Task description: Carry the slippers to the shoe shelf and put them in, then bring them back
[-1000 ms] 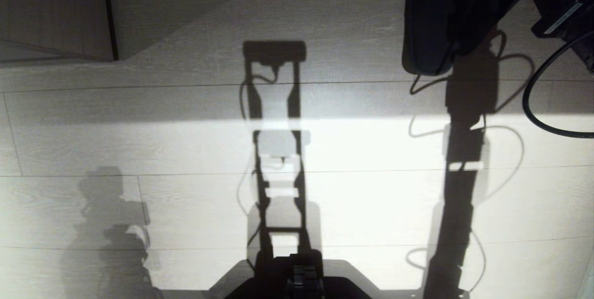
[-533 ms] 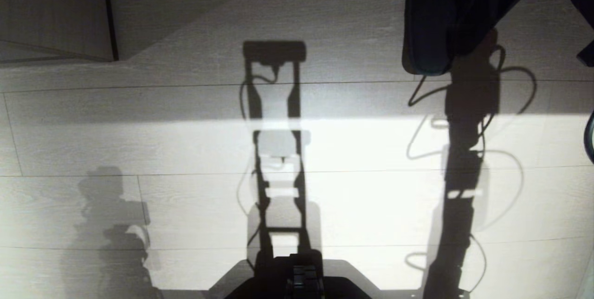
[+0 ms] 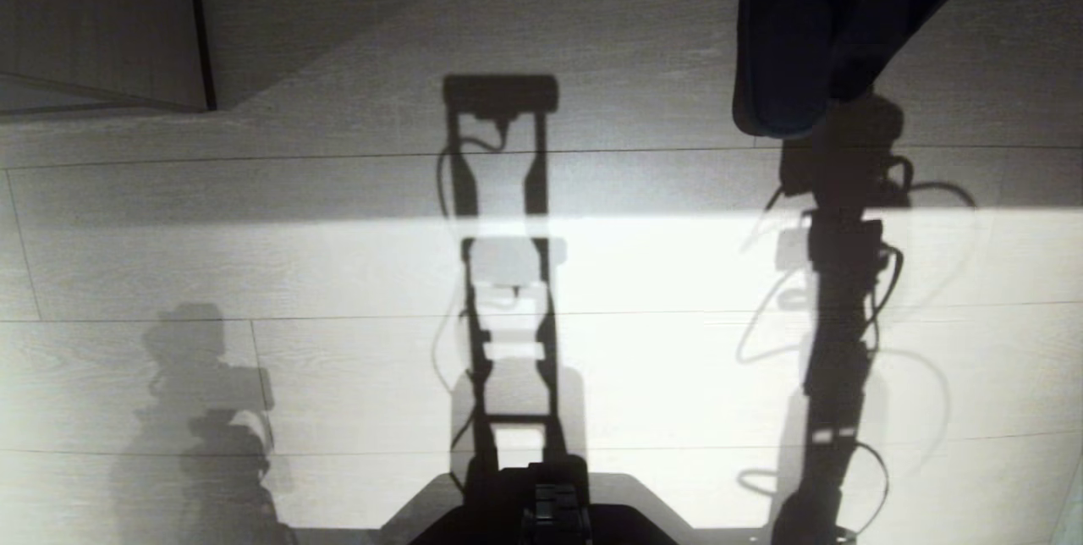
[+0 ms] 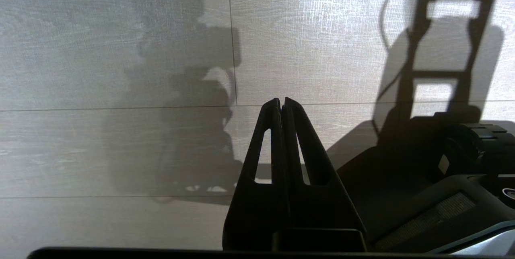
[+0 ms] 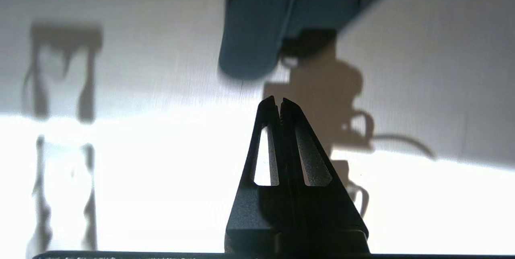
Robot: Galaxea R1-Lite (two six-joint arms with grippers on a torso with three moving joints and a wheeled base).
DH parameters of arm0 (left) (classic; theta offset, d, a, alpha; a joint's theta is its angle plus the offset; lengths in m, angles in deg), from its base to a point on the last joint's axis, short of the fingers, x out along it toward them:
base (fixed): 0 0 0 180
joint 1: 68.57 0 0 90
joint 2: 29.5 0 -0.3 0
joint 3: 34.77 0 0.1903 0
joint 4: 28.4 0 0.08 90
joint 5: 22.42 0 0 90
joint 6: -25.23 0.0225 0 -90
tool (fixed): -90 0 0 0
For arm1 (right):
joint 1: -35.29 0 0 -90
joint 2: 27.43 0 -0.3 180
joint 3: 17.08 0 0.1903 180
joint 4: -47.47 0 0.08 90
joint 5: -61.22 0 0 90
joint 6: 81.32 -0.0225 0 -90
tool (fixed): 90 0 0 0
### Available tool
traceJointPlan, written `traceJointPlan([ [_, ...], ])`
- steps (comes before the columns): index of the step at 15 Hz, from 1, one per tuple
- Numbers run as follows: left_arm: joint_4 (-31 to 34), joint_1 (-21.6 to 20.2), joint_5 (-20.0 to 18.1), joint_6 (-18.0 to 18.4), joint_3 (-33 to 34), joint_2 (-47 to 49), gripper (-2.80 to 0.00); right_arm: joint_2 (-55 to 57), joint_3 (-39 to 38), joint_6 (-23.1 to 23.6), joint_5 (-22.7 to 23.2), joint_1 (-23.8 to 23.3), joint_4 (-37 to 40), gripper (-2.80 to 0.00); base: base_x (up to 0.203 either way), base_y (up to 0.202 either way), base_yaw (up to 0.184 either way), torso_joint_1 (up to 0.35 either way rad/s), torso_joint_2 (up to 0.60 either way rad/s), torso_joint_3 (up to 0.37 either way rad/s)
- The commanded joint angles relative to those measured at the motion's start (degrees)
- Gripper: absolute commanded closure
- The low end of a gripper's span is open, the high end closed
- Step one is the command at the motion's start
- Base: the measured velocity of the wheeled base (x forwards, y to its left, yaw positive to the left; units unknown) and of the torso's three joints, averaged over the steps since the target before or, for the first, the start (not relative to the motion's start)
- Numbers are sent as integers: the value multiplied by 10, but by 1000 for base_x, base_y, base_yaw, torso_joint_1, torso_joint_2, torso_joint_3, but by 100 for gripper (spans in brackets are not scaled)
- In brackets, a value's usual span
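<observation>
The slippers (image 3: pixel 804 37) are a dark pair lying side by side on the pale floor at the far right of the head view, cut off by its top edge. In the right wrist view the slippers (image 5: pixel 257 25) lie a short way ahead of my right gripper (image 5: pixel 279 100), which is shut, empty and clear of them. My left gripper (image 4: pixel 281 100) hangs shut and empty over bare floor beside the robot's base (image 4: pixel 422 194). Neither gripper shows in the head view.
A grey-brown wood-grain panel (image 3: pixel 93 20) stands at the far left; I cannot tell whether it belongs to the shoe shelf. Pale floorboards (image 3: pixel 338 376) spread ahead, crossed by shadows of the robot's mast and arms. The base's front (image 3: pixel 541 503) is at the near edge.
The right arm and its cable, beside the slippers a second ago, have drawn back out of the head view. Its shadow has shifted. The slippers stay on the floor.
</observation>
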Motion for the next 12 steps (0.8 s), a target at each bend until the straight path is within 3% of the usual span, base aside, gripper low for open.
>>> traceJointPlan([
  [1, 0, 0, 0, 0, 0, 1, 0, -120, -60, 5, 5, -2, 59, 0, 0, 0, 0, 0, 0, 0],
  [8, 0, 0, 0, 0, 0, 0, 0, -402, -229, 53, 9, -14, 230, 0, 0, 0, 0, 0, 0, 0],
  [12, 0, 0, 0, 0, 0, 0, 0, -465, -287, 63, -6, -11, 281, 0, 0, 0, 0, 0, 0, 0],
])
